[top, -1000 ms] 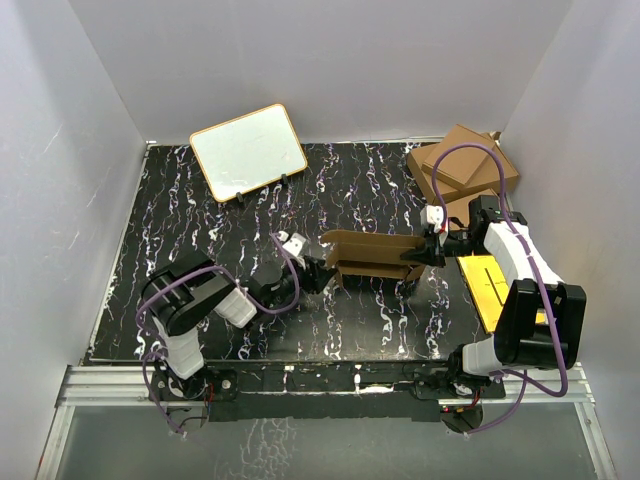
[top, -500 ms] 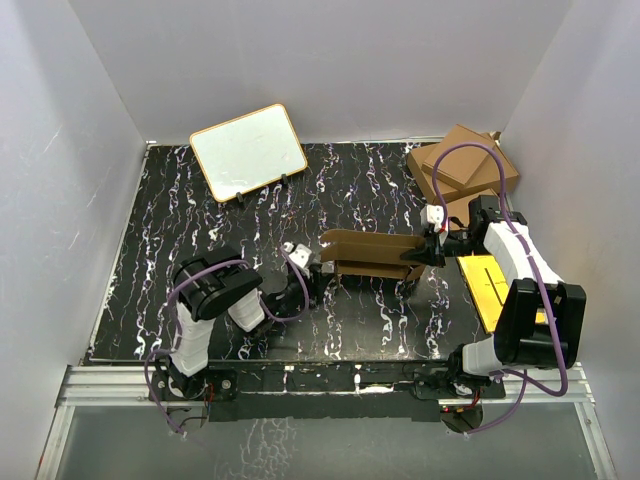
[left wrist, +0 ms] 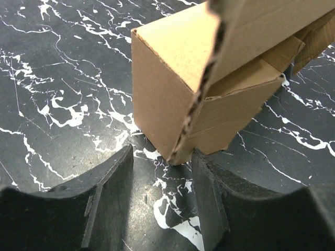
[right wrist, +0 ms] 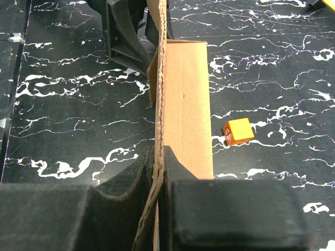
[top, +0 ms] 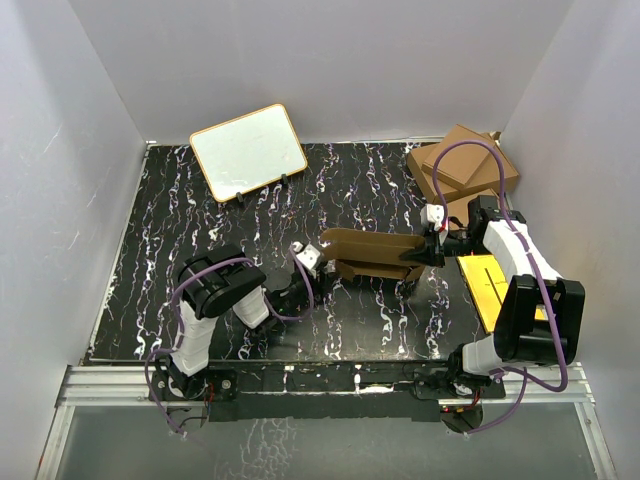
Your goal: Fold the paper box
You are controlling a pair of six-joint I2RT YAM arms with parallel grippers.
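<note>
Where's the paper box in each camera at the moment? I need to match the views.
Top external: paper box lies mid-table, slightly right of centre.
Left wrist: it fills the upper right, with its near corner pointing down at the frame's centre.
Right wrist: it runs up the centre from the bottom edge, with one flap standing on edge.
Shared landmark: the black, white-veined table under it in all three.
</note>
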